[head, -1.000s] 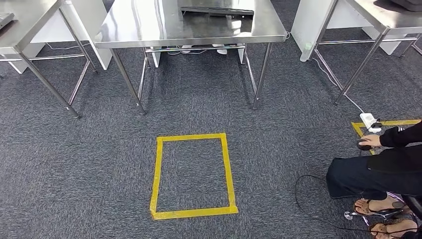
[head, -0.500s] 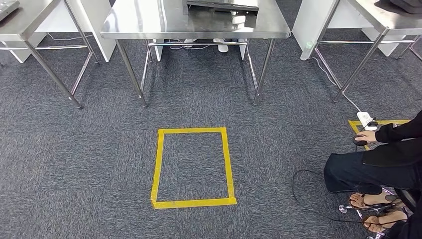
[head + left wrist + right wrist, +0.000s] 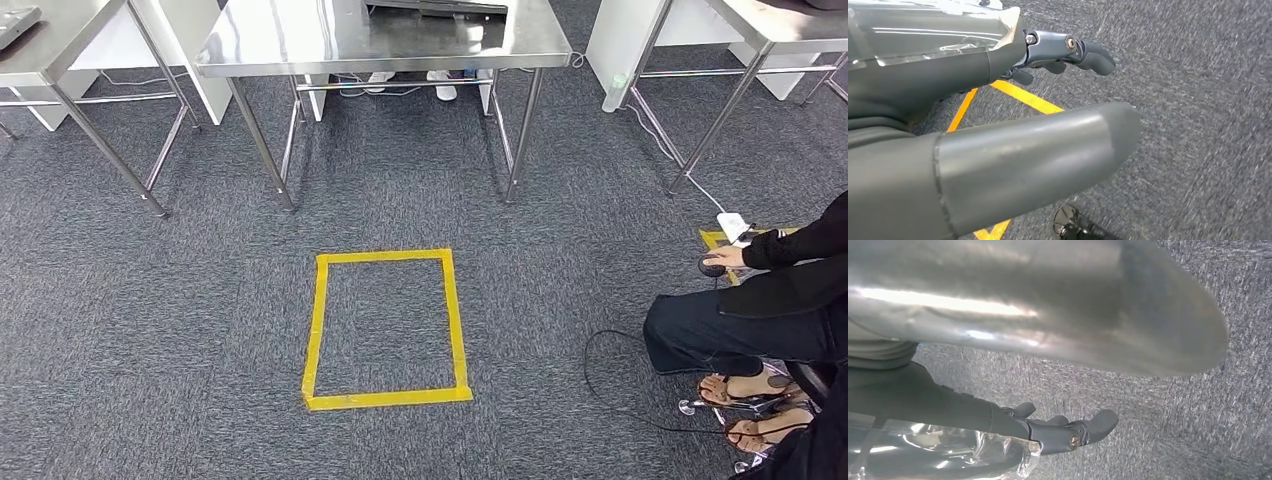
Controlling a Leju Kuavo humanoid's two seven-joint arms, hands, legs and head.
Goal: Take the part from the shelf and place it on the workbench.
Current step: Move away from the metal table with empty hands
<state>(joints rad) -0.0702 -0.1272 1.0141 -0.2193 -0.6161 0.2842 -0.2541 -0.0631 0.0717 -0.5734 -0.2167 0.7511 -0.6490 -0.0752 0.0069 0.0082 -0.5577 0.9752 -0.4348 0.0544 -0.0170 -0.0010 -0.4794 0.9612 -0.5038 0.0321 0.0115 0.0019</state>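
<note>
Left hand (image 3: 998,115) hanging over grey carpet (image 3: 560,260), fingers (image 3: 1083,50) spread, holding nothing. Right hand (image 3: 1048,390) likewise hanging over carpet, fingers (image 3: 1088,427) apart, nothing held. Yellow tape rectangle (image 3: 318,320) on floor ahead. Steel counter (image 3: 270,40) beyond it. Person seated at right, hand on mouse (image 3: 712,266). Whereabouts of the part: cannot tell.
</note>
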